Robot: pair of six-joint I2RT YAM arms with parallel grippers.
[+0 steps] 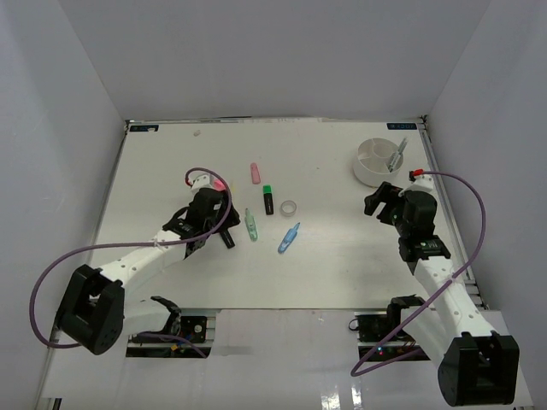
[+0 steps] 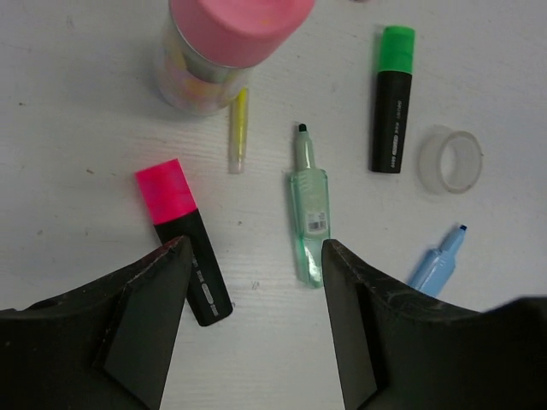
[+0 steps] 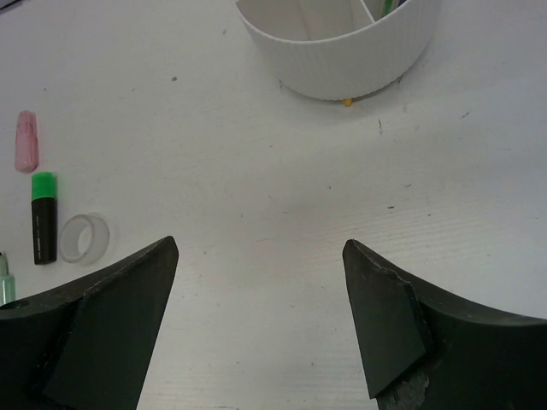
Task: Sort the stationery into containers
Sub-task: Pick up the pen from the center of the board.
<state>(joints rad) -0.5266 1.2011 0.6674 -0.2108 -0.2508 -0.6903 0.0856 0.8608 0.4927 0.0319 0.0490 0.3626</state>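
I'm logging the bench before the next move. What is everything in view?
tub: one, white, far right
pens in tub: count unclear, leaning inside
eraser: one, pink, centre, farthest back
green-capped highlighter: one, black, centre
tape ring: one, clear, right of green-capped highlighter
green pen: one, pale green, centre
blue pen: one, pale blue, right of green pen
pink-capped highlighter: one, black, left of green pen
jar: one, clear, pink lid, behind pink-capped highlighter
pencil: one, yellow, beside jar
table: one, white
left claw: one, black, open
right claw: one, black, open, facing tub
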